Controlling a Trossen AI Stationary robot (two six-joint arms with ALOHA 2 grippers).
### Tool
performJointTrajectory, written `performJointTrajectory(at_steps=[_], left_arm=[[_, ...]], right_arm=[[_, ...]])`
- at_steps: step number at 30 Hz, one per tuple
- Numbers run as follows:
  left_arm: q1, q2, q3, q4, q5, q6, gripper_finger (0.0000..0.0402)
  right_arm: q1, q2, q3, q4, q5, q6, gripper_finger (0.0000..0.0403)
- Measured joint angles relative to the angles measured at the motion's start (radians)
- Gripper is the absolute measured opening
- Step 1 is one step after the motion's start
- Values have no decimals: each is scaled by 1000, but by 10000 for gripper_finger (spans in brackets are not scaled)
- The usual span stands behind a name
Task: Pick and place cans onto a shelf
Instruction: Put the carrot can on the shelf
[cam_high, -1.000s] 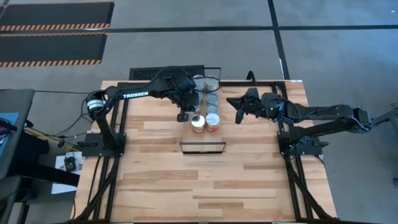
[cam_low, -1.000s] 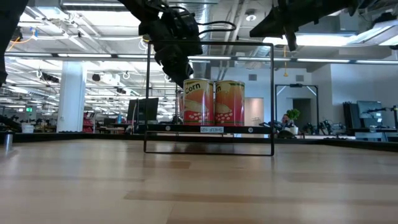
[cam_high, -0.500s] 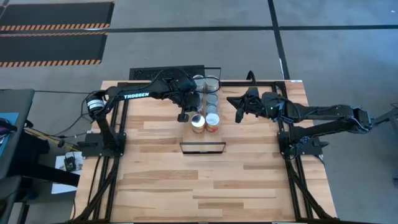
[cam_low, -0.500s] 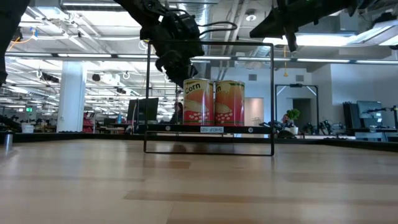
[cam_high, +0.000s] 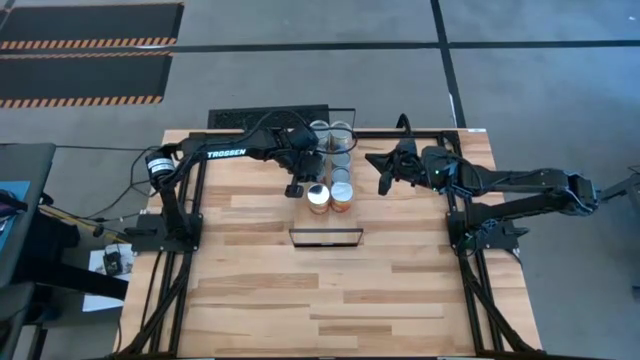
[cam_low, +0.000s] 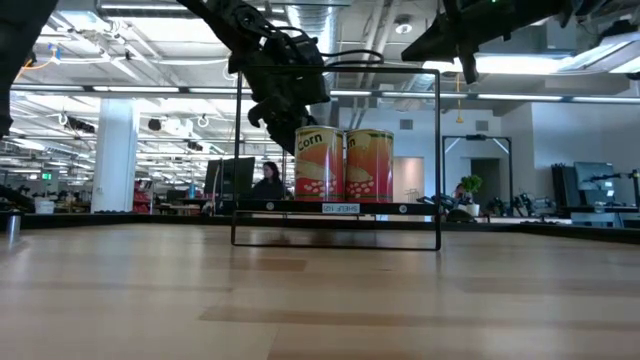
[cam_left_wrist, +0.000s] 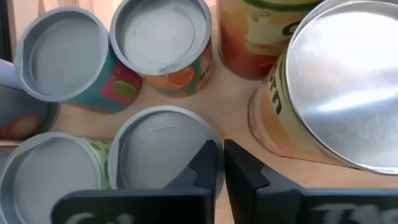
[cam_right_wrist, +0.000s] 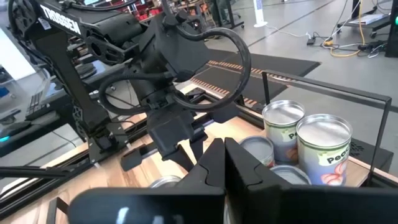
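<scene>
The cans (cam_high: 334, 165) sit bunched up in a cluster at the far-middle part of the table (cam_high: 260, 300), approx 8 of them. Two taller corn cans (cam_low: 343, 164) are at the front of the bunch, side by side and touching or nearly so, w/ orange/tan labels. Behind them are shorter cans w/ grey tops (cam_left_wrist: 160, 35), and at the very back two more tall ones (cam_right_wrist: 308, 149) w/ shiny lids. From the left wrist view the short ones have colourful labels, packed close, sides nearly touching.

The shelf: all I can pick out is a thin black frame (cam_low: 337, 158), a rectangle standing upright on the table just in front of the corn cans. In the low view the cans show thru it. In the high view it's a narrow dark outline (cam_high: 325, 236) a bit nearer than the cans, not touching them.

Left gripper (cam_high: 297, 182) hovers just beside the cluster on its left side, above table level, over the short grey-topped cans. Its fingers (cam_left_wrist: 208, 167) are pressed together, nothing between them, tips right above one grey lid.

Right gripper (cam_high: 384, 178) hangs up in the air to the right of the cans, clear of them. Fingers (cam_right_wrist: 211, 163) also closed up tight, empty.

Ppl and office stuff visible way back in the room.
</scene>
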Motion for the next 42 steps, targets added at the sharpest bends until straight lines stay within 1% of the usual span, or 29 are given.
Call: performJointTrajectory(at_steps=[9,14,18,23,26,29,32,33,35,38,40,42], left_arm=[[-1,0,0,-4,9,-3,51],[-1,0,0,-4,10,-25,67],[-3,0,6,-8,10,-47,72],[-2,0,59,-44,9,-63,73],[8,-11,93,-69,-13,-112,70],[38,-54,94,-89,-31,-182,56],[71,-110,56,-83,-18,-246,27],[81,-130,29,-77,-5,-259,15],[90,-163,-39,-41,3,-279,5],[91,-200,-174,69,6,-306,6],[86,-211,-258,178,4,-331,3],[83,-214,-315,264,0,-366,1]], right_arm=[[0,0,0,0,0,-1,13],[0,0,0,0,0,-1,15],[0,0,0,0,0,-14,15],[0,0,0,0,0,-21,19],[0,0,0,0,0,-23,22],[0,0,0,0,0,-23,21],[0,0,0,-1,-4,-42,18],[0,0,0,-1,-4,-46,16],[0,0,0,-3,-6,-47,15],[0,0,0,-3,-6,-49,15],[0,0,0,-4,-6,-49,16],[0,0,0,-4,-6,-49,17]])
